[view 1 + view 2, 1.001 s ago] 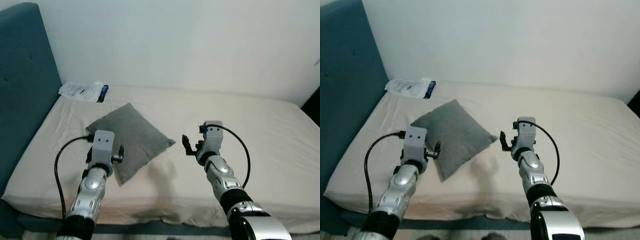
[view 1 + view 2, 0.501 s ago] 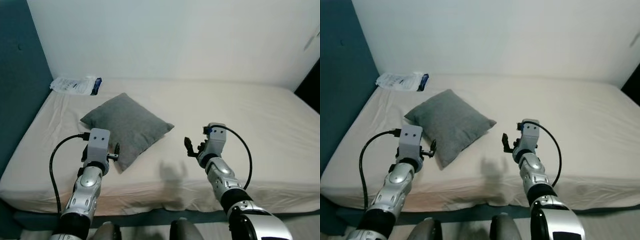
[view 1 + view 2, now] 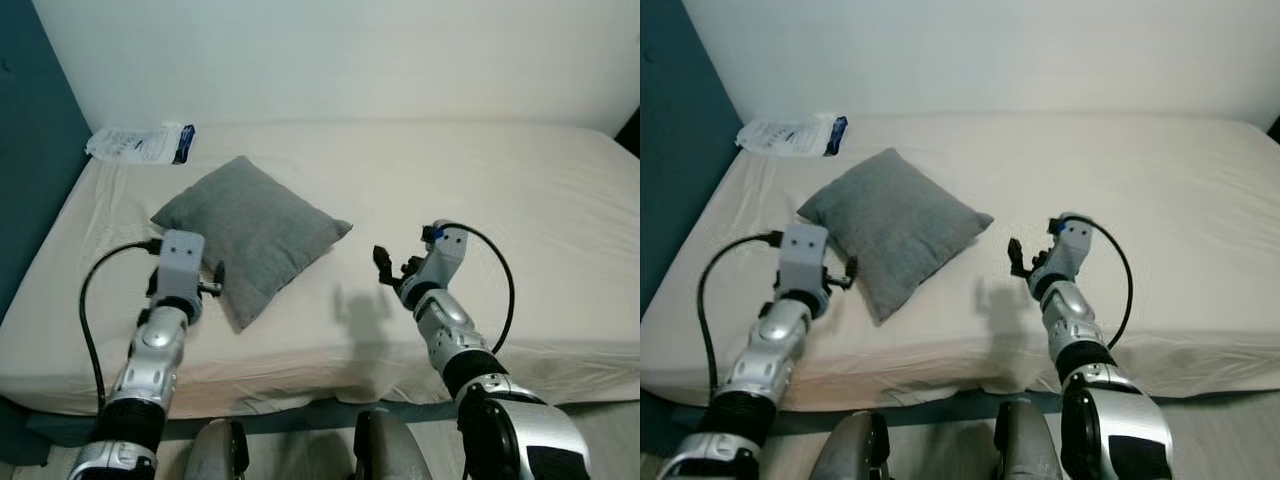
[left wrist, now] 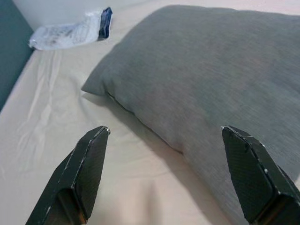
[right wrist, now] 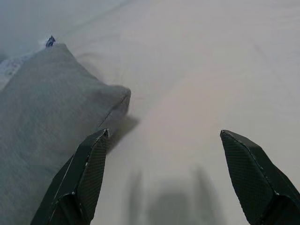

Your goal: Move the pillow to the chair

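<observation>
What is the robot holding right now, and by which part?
Nothing is held. Both the left end effector and right end effector are open, short of the grey pillow.

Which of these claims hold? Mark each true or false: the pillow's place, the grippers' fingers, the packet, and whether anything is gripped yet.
1. The square grey fabric pillow lies on the beige-sheeted bed. True.
2. The left gripper is shut on the pillow. False: its fingers are spread open, short of the pillow's edge.
3. The right gripper is open above bare sheet, beside the pillow's corner. True.
4. The white plastic packet with a blue end lies on top of the pillow. False: it lies apart, near the bed's far corner by the teal headboard.
</observation>
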